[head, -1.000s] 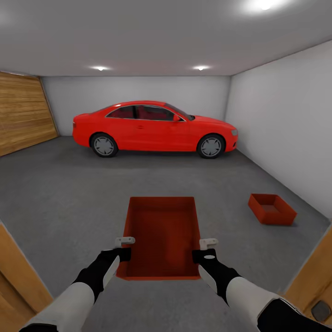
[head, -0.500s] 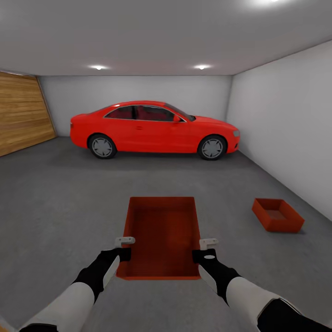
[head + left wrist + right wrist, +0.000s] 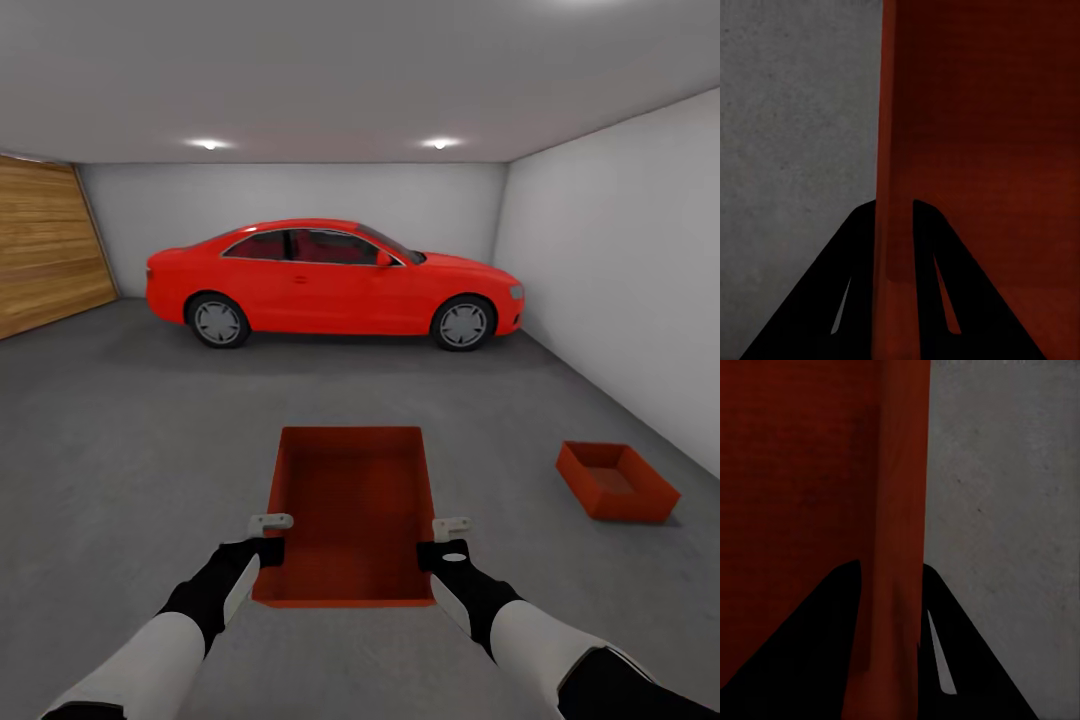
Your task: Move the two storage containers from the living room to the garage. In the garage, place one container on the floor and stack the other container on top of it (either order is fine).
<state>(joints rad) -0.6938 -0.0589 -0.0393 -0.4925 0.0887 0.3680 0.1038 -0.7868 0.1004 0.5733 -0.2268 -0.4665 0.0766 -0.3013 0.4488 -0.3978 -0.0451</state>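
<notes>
The left claw (image 3: pixel 268 535) pinches the left wall of the carried storage container (image 3: pixel 350 515); in the left wrist view its two dark fingers (image 3: pixel 847 300) sit one on each side of that thin orange-red wall. The right claw (image 3: pixel 450 537) pinches the opposite wall the same way, a finger (image 3: pixel 810 645) inside the box and its partner outside. Gripping both long sides near the robot's end looks like the way to keep so wide and thin-walled a box level, open side up, out in front of the trunk and above the floor (image 3: pixel 130 450).

The robot is inside the garage, on dark grey speckled concrete. The second storage container (image 3: pixel 617 481) rests on the floor ahead and to the right, near the white right wall (image 3: pixel 620 280) and well apart from the carried one. My judgement is that the carry is nearly over and what remains is lining up over that box and lowering one into or onto the other.

A red car (image 3: pixel 330 280) stands crosswise at the far end, and a wooden plank door (image 3: pixel 45 245) fills the left side. Nothing lies between the robot and the resting box; the nearby wall may limit room on that side when squaring up.
</notes>
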